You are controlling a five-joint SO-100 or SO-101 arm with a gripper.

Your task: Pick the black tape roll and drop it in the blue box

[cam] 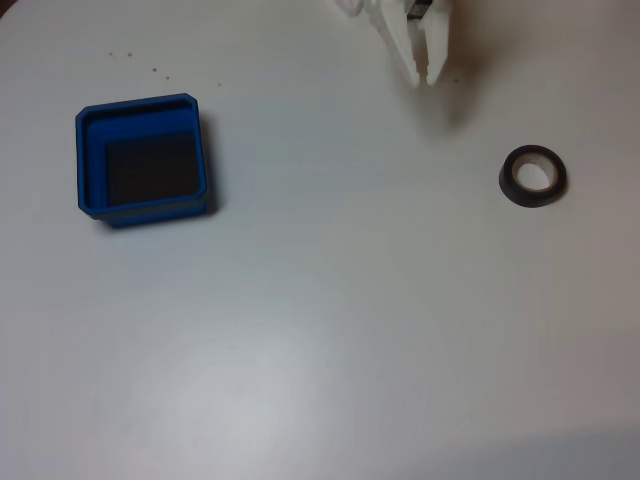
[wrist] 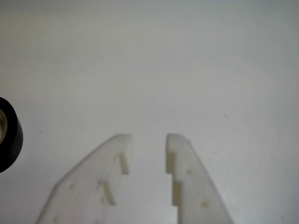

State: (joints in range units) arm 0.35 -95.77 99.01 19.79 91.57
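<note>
The black tape roll [cam: 512, 186] lies flat on the white table at the right in the fixed view, its pale core showing. In the wrist view the tape roll [wrist: 12, 140] is cut off by the left edge. The blue box [cam: 140, 105] sits at the left with its dark floor bare. My white gripper [cam: 428, 79] hangs at the top of the fixed view, up and to the left of the roll and apart from it. In the wrist view the gripper [wrist: 148, 138] is open, with only bare table between the fingers.
The white table [cam: 320, 330] stretches wide between box and roll. A few small dark specks [cam: 130, 55] mark the surface above the box.
</note>
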